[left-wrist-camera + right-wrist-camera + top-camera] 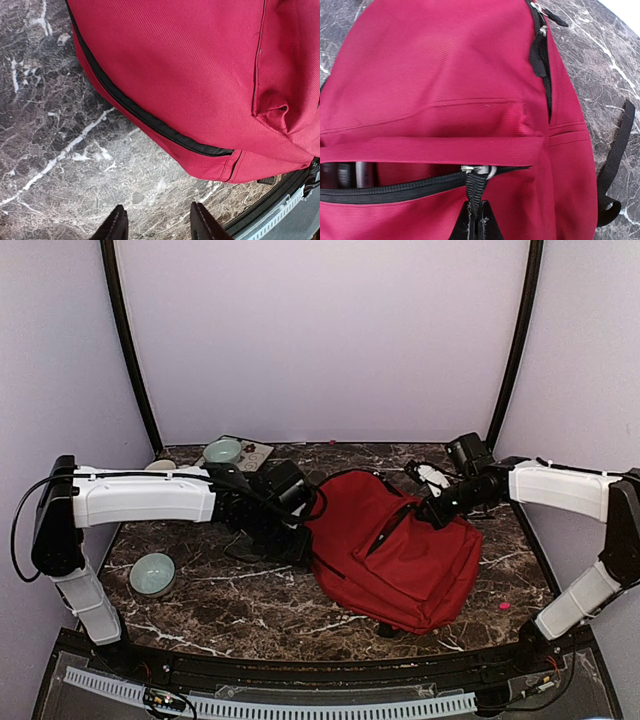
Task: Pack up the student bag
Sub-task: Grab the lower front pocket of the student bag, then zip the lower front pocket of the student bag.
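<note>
Right pincer (pixel 476 222) is clamped on the black webbing pull (pixel 475 190) of the front-pocket zip on the large red fabric backpack (pixel 400 550), which lies flat right of centre on the dark marble bench (pixel 250 615). The pocket gapes part-way with dark cylindrical items (pixel 347 175) inside, so packing looks well on and zipping seems left to do. Only the right wrist view shows that grip up close. The left wrist view shows the left pincer (pixel 160 227) half-spread and empty beside the bag's closed side zip (pixel 150 122), and the top view alone shows a pale green round bowl (pixel 152 573) apart from the bag.
</note>
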Robot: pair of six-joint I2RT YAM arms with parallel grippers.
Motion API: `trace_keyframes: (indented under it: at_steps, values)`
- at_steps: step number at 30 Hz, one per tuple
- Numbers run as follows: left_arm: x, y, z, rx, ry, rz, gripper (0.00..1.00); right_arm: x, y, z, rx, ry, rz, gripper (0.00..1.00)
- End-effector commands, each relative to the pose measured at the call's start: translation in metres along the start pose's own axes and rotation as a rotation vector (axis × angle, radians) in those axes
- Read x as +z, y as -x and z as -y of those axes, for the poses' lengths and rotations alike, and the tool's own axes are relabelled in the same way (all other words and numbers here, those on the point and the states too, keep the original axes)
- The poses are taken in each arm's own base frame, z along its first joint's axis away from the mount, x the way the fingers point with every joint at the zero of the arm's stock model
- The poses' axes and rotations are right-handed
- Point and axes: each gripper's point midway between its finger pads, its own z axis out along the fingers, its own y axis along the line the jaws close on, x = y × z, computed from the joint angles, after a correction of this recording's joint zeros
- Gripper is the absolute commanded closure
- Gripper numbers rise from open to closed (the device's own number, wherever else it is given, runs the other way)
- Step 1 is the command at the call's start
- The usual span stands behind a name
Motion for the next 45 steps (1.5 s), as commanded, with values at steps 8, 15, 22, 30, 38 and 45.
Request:
trace_keyframes:
  at_steps: [8, 15, 22, 30, 38, 45]
  values:
    - [0.044, -0.014, 0.024, 0.043, -0.154, -0.069, 0.56, -0.044, 0.013, -0.055, 0.074, 0.036, 0.005, 1.00]
    - [0.066, -0.019, 0.036, 0.059, -0.213, -0.108, 0.56, -0.042, 0.011, -0.085, 0.113, 0.075, 0.001, 1.00]
    - [0.070, -0.012, 0.052, 0.072, -0.270, -0.102, 0.57, -0.022, 0.009, -0.119, 0.142, 0.106, -0.056, 1.00]
    - [0.059, -0.001, 0.052, 0.089, -0.245, -0.068, 0.58, -0.047, 0.025, -0.131, 0.113, 0.119, -0.009, 1.00]
    - [0.035, 0.033, 0.063, 0.118, -0.241, 0.021, 0.58, -0.057, 0.029, -0.139, 0.108, 0.143, 0.057, 1.00]
    - [0.049, 0.026, 0.068, 0.107, -0.273, -0.013, 0.58, -0.071, 0.032, -0.243, -0.036, 0.444, 0.056, 1.00]
